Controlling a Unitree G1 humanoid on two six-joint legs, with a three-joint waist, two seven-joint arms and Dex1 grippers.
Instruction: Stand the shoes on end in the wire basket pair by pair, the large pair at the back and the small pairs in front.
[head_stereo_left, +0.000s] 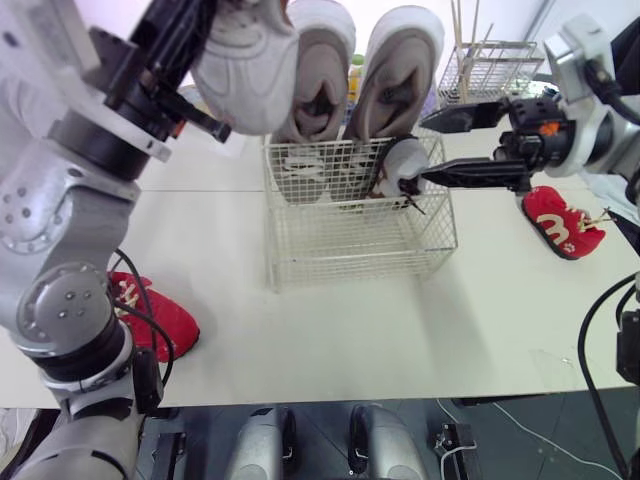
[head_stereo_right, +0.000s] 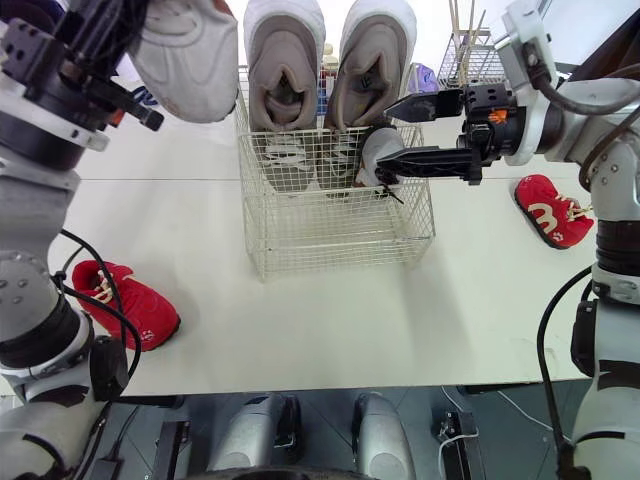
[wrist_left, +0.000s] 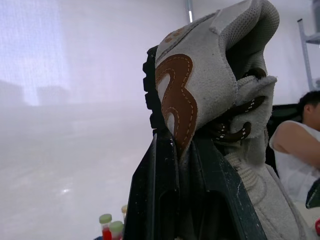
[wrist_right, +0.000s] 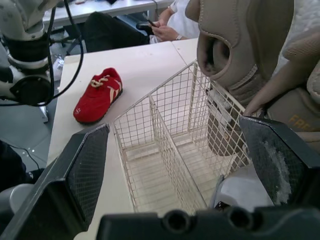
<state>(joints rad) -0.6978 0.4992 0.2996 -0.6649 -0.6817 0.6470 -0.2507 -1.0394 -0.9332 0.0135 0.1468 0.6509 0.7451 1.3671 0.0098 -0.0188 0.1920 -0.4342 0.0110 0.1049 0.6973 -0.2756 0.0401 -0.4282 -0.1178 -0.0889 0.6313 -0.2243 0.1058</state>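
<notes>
The wire basket (head_stereo_left: 360, 245) stands mid-table. Two large beige shoes (head_stereo_left: 322, 70) (head_stereo_left: 397, 72) stand on end side by side at its back. A small grey shoe (head_stereo_left: 402, 162) leans in the basket's right part, in front of the right large shoe. My right gripper (head_stereo_left: 423, 150) is open at the basket's right rim, its fingers spread above and below that small shoe's top. High up, left of the basket, my left gripper (wrist_left: 182, 145) is shut on a second small grey shoe (head_stereo_left: 250, 60) with a brown side mark (wrist_left: 175, 100).
One red shoe (head_stereo_left: 155, 315) lies on the table near its front left edge, another red shoe (head_stereo_left: 562, 222) at the right. A wire rack (head_stereo_left: 490, 65) stands behind the right arm. A person (wrist_left: 300, 150) sits beyond the table.
</notes>
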